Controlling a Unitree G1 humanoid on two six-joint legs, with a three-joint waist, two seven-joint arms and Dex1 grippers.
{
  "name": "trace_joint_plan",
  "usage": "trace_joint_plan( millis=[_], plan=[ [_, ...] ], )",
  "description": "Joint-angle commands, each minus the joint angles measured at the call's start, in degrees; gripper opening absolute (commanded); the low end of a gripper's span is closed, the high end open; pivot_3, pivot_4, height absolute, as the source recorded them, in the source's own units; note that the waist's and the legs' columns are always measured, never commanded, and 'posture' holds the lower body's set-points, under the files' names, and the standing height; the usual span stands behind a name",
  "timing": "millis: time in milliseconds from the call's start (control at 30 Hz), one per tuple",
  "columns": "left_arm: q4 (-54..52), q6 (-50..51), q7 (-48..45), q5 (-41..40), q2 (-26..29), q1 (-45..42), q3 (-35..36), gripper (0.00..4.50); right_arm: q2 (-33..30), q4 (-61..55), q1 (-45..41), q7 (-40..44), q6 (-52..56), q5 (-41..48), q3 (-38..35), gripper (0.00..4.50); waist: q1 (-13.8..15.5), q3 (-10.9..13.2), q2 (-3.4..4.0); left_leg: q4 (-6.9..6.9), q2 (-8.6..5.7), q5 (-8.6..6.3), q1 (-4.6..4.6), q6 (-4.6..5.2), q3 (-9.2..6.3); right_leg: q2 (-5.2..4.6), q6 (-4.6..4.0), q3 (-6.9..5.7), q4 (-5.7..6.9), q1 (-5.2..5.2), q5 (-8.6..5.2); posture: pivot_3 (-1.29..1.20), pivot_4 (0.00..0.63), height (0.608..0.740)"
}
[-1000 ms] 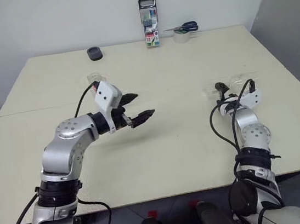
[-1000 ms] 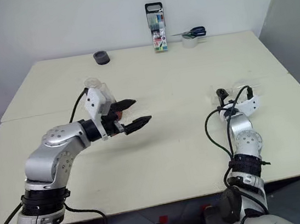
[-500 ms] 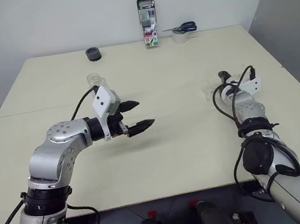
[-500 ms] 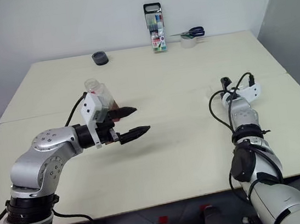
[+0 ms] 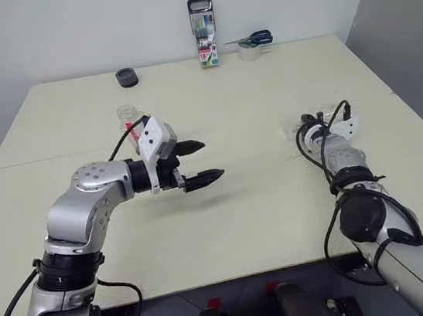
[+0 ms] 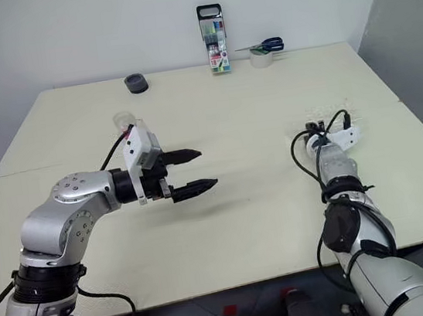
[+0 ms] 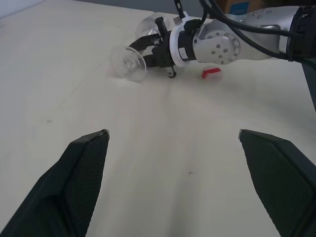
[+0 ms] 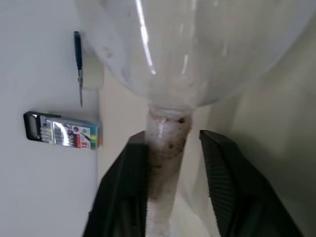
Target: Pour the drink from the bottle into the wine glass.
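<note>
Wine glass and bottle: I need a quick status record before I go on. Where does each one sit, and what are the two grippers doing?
wine glass: lying on its side on the table, no drink in the bowl
right gripper: at the glass stem, bowl just ahead
bottle: on the table behind the left arm, mostly hidden
left gripper: open, empty, above bare table
pour: not started

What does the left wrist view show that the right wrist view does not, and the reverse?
Left wrist view: the open left gripper, the right gripper at the wine glass lying on its side, and a small red-and-white object. Right wrist view: marker pack, scissors, tape roll. Both: the wine glass and the table.
</note>
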Motion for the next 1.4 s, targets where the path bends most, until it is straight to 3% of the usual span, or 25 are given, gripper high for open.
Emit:
trace_joint_plan(
  millis=[33,300,467,633,833,1033,1400],
  plan=[
    [-1.10,-0.58,-0.57,-0.06,0.49,-0.68,0.01,4.50,0.17,-0.32,0.08,0.41,-1.14,-2.48,1.78,0.29,0.00,0.00,0.00,0.00,0.00,0.00,0.00,0.00,0.00,0.00,0.00,0.00,0.00,0.01,0.00,0.00,0.150,0.740],
    [-4.59,0.28,2.16,-0.63,0.51,2.84,1.42,4.50,3.03,-14.45,4.35,8.36,-7.21,-23.56,24.75,0.19,-0.26,0.01,0.02,0.00,-0.03,0.00,-0.11,0.00,-0.03,-0.03,0.00,0.02,0.00,-0.12,0.00,0.00,0.150,0.740],
    [-8.42,2.14,6.53,-1.49,-0.45,6.07,2.95,4.50,5.72,-20.58,12.20,5.44,-13.47,-34.53,33.32,0.19,-0.43,0.02,0.03,-0.01,0.00,0.11,-0.26,-0.22,-0.40,-0.12,0.00,0.04,0.00,-0.28,0.00,0.00,0.150,0.740],
    [-11.49,3.51,10.12,-1.81,-0.77,9.31,4.47,4.50,8.29,-30.26,23.46,4.27,-12.41,-41.95,40.73,0.19,-0.03,-0.02,0.01,0.01,-0.03,0.11,-0.23,-0.22,-0.46,-0.14,0.00,0.03,0.01,-0.24,0.00,0.00,0.150,0.740],
    [-12.27,3.86,11.18,-2.29,-0.62,10.47,4.68,4.50,8.60,-39.47,32.56,5.65,-6.36,-43.25,43.07,0.19,0.43,-0.08,-0.05,0.01,-0.03,0.11,-0.11,-0.22,-0.53,-0.12,0.00,-0.04,0.00,-0.11,0.00,0.00,0.150,0.740],
    [-11.28,3.25,11.66,-2.06,-1.61,9.93,3.23,4.50,7.23,-44.49,35.60,9.07,-2.64,-45.60,45.94,0.19,0.45,-0.11,-0.08,0.00,-0.02,0.02,0.04,-0.08,-0.55,-0.10,0.00,-0.07,-0.04,0.04,-0.01,0.00,0.150,0.740],
    [-11.45,1.24,13.12,-0.63,-2.52,12.55,4.38,4.50,8.76,-34.76,24.96,14.08,-7.61,-45.20,46.40,0.19,-0.56,-0.11,-0.10,-0.02,0.05,-0.01,0.33,-0.03,-0.29,-0.02,-0.01,-0.01,0.04,0.12,0.00,0.00,0.150,0.740]
  ],
)
